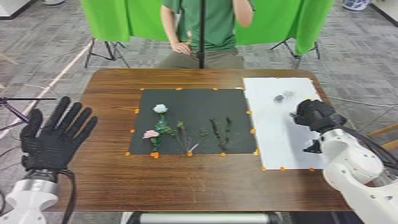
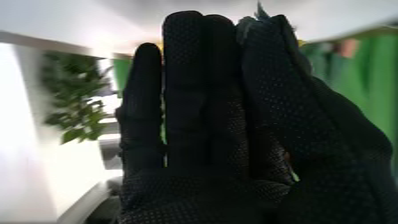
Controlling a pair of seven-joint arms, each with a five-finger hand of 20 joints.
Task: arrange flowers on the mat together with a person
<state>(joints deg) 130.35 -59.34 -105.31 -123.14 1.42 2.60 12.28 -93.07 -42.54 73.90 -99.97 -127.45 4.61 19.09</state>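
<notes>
My left hand [image 1: 59, 137] is open, palm up, left of the black mat [image 1: 147, 99]. On this mat lie a white flower [image 1: 160, 108], a pink flower [image 1: 151, 134], green stems [image 1: 182, 134] and two dark twigs [image 1: 220, 132]. Over the white mat [image 1: 266, 90] at the right is my right hand [image 1: 318, 117]. Small grey pieces [image 1: 283, 95] lie on that white mat. In the right wrist view, the thumb of my right hand [image 2: 315, 117] presses against its fingers, pinching a small grey-green sprig [image 2: 260, 12]; the rest of it is hidden.
Orange markers [image 1: 155, 155] line the black mat's edges. The brown table [image 1: 195, 185] extends in front of both mats. Behind it hangs a green cloth [image 1: 115, 17], with a thin dark pole [image 1: 202, 35] at the middle.
</notes>
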